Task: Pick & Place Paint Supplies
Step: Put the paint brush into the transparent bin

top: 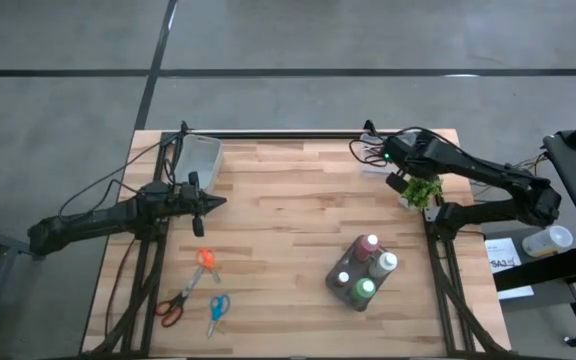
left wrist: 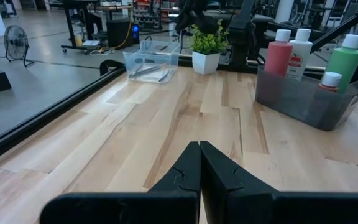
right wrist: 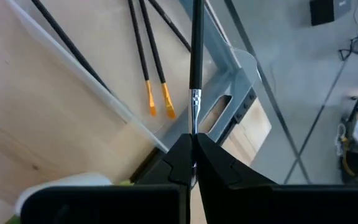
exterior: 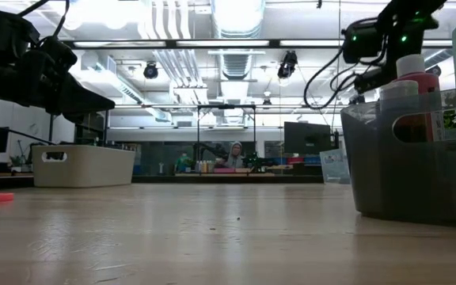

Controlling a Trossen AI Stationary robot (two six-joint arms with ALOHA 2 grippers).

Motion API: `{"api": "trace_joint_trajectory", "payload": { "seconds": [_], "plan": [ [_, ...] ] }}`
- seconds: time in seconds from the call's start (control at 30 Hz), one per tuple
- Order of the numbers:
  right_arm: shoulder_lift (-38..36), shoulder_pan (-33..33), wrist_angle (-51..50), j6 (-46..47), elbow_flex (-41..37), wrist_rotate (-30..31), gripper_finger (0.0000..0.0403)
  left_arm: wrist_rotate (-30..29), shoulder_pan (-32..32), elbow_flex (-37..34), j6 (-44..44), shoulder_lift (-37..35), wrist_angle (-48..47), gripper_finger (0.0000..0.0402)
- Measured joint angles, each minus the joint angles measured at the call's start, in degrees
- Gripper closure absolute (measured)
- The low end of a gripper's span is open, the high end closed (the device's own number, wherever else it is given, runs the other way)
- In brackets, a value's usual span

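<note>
Right wrist view is showing a thin black paintbrush [right wrist: 195, 56] with a silver ferrule, pinched between the closed fingers of the right hand [right wrist: 192, 144], which is holding it by the bristle end. Beneath it a clear plastic bin [right wrist: 229, 81] with a cut-out handle is holding two more slim black brushes [right wrist: 146, 56] with orange bristle tips, lying side by side.

From above, the right arm is reaching in from the worktop's right edge, elbow bent, its hand [top: 392, 158] hanging over the far right corner just beside a small potted plant [top: 423, 190] with leafy green sprigs.

Nearer the front right, a grey translucent caddy [top: 340, 285] is holding four round paint bottles with pale caps: dark red [top: 370, 246], white [top: 386, 264], red [top: 344, 280] and green [top: 366, 290], all standing upright.

Over on the left, the left arm is stretching across level, and its hand [top: 216, 203] is pointing toward the middle of the pale butcher-block worktop [top: 288, 210], fingers pressed fully together and gripping nothing. A white rectangular bin [top: 196, 160] is sitting at the far left corner. Three pairs of scissors are lying near the front left: orange-handled [top: 205, 262], red-handled [top: 172, 308] and blue-handled [top: 217, 310].
</note>
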Motion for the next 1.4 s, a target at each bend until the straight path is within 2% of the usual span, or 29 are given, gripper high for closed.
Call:
{"api": "trace_joint_trajectory", "payload": {
  "seconds": [0.47, 0.67, 0.9, 1.3, 1.4],
  "plan": [
    [7.25, -5.21, 7.03, -18.22, -0.06, 1.34, 0.0394, 0.0, 0.0, 0.0, 0.0, -0.02, -0.02, 0.0401],
    [8.27, -7.11, 9.33, -19.79, -0.06, 1.31, 0.0394, 0.0, 0.0, 0.0, 0.0, -0.02, -0.02, 0.0401],
    [8.3, -7.65, 9.67, -27.2, -0.06, -3.96, 0.0394, 0.0, 0.0, 0.0, 0.0, -0.02, -0.02, 0.0401],
    [8.28, -7.65, 10.69, -27.84, -0.06, -6.93, 0.0394, 0.0, 0.0, 0.0, 0.0, -0.02, -0.02, 0.0401],
    [8.25, -7.68, 10.73, -27.62, -0.06, -5.93, 0.0394, 0.0, 0.0, 0.0, 0.0, -0.02, -0.01, 0.0401]
  ]
}}
